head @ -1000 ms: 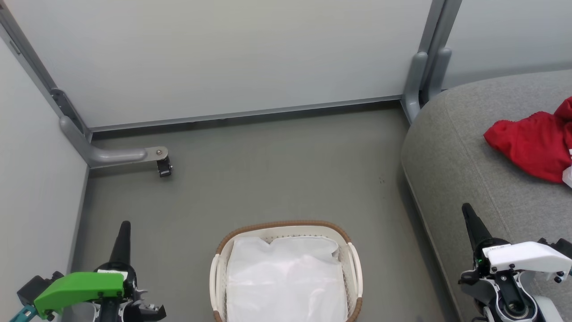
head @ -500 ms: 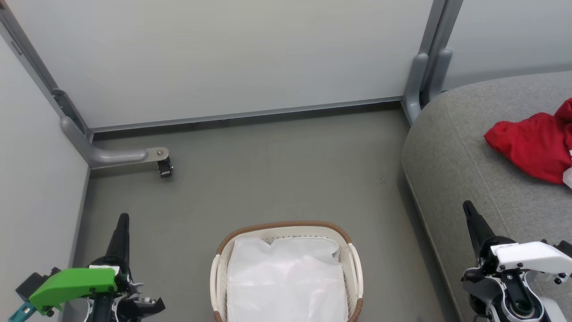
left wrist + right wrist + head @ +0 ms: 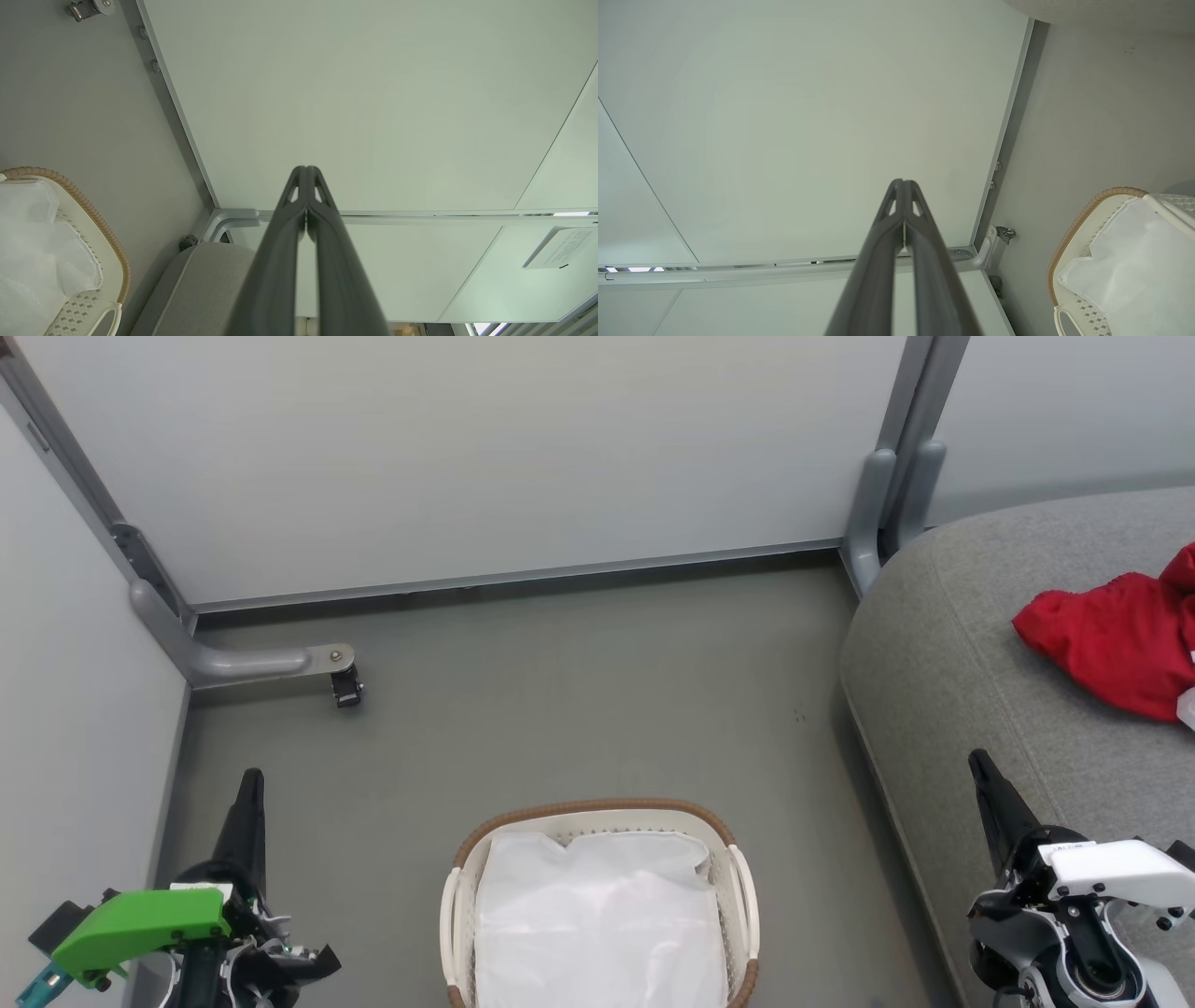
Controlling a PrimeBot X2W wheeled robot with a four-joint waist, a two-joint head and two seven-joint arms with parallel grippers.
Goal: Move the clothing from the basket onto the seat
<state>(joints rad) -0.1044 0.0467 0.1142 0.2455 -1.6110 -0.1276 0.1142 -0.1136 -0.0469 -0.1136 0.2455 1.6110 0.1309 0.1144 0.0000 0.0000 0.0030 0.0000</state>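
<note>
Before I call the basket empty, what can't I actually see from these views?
Head view: the clothing on the seat is cut off by the right edge; its full extent is unknown.
Head view: the basket is cut off by the bottom edge, and its white liner hides anything beneath.
Left wrist view: the wall notice is too small to read.

No legible txt anywhere. Left wrist view: a white paper notice (image 3: 553, 247) is stuck on a pale wall panel (image 3: 420, 280) at lower right, w/ several lines of print too small to read. Head view: a tiny label (image 3: 1064, 848) on the right arm's white wrist cover (image 3: 1116, 870) is also unreadable.
</note>
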